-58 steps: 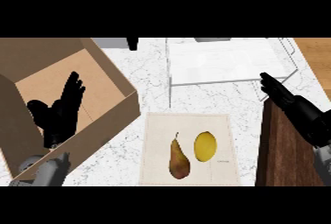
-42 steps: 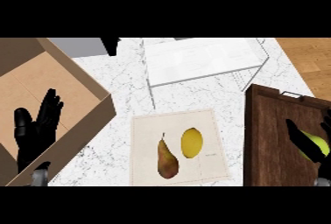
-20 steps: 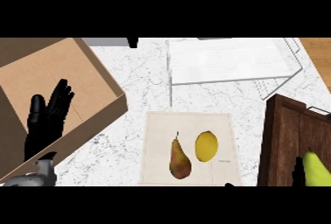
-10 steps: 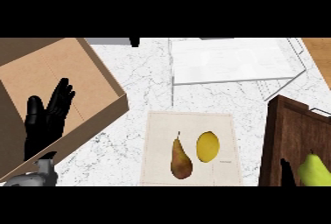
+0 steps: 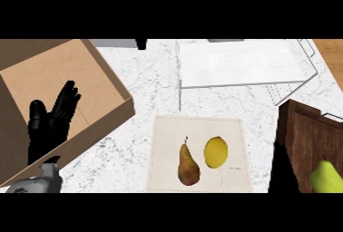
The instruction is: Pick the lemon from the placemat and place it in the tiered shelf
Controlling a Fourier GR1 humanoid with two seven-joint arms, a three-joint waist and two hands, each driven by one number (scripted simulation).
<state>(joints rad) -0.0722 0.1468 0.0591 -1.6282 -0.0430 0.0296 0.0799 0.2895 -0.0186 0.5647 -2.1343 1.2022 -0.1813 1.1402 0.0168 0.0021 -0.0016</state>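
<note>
The yellow lemon [image 5: 216, 152] lies on the beige placemat [image 5: 201, 127], right beside a brown pear [image 5: 188, 161]. The white tiered shelf [image 5: 244, 63] stands at the back of the marble counter, seen from above. My left hand [image 5: 48, 124] rests open, fingers up, over the cardboard box at the left, far from the lemon. A narrow black shape that looks like part of my right hand [image 5: 282, 174] rises from the lower edge, just right of the placemat and against the wooden crate's left wall. Nothing is held.
A large open cardboard box [image 5: 100, 77] fills the left side. A dark wooden crate [image 5: 311, 131] at the right holds a green pear [image 5: 327, 177]. Bare marble counter [image 5: 154, 77] lies between the placemat and the shelf.
The right hand has dropped from over the crate toward the lower edge, and a black shape now shows at the crate's left wall. Lemon, pear and left hand have stayed put.
</note>
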